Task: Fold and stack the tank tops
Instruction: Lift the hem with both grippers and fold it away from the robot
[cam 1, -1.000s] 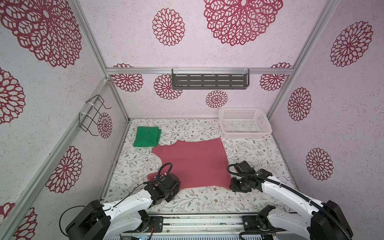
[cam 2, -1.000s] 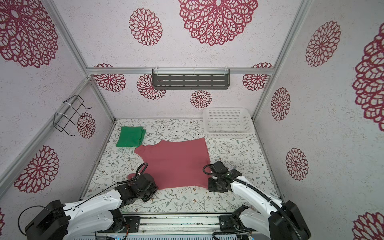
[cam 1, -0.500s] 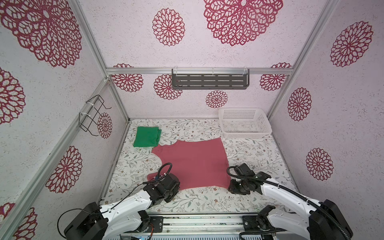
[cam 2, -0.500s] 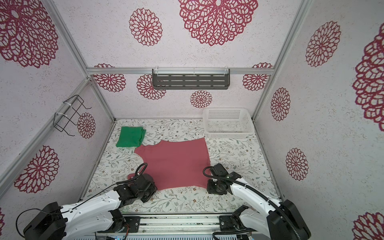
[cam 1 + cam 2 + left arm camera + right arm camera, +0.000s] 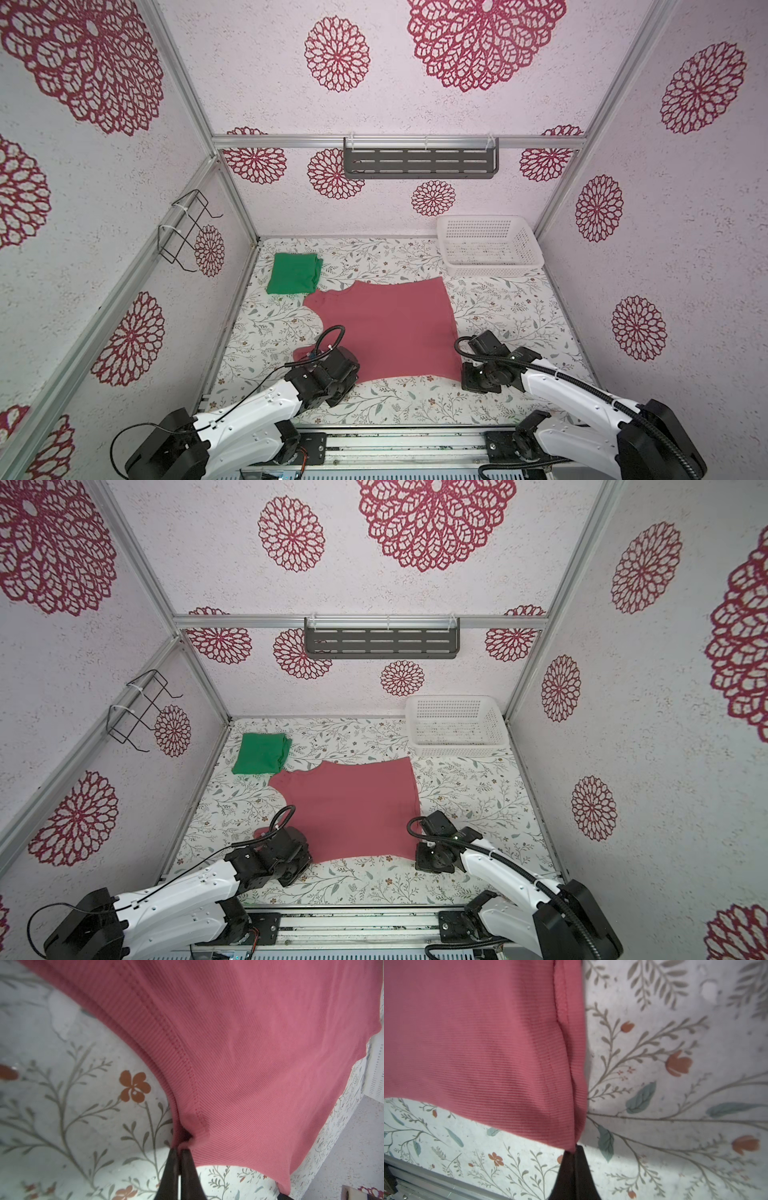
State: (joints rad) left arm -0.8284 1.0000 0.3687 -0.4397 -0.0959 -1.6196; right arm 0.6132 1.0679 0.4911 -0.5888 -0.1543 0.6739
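- Two pincers now hold the dusty pinkish-red ribbed cloth tank top (image 5: 386,328). The right gripper (image 5: 574,1150) snapped shut within the last second on the near right hem corner. The left gripper (image 5: 179,1150) was already clamped on the near left edge, by the stitched armhole band.
- With both near corners pinched, the garment lies flat mid-table and looks ready to be lifted and folded away from the robot. That fold is not yet begun.
- One bright green cloth tank top (image 5: 295,273) sits folded at the far left, just beside the pink one's far shoulder.
- The surface is a pale floral-printed tablecloth (image 5: 519,307), with a white perforated plastic basket (image 5: 490,272) in the far right corner.
- Pale walls carry red rosette prints (image 5: 336,54), a grey slotted shelf (image 5: 419,164) and a black wire rack (image 5: 183,232).
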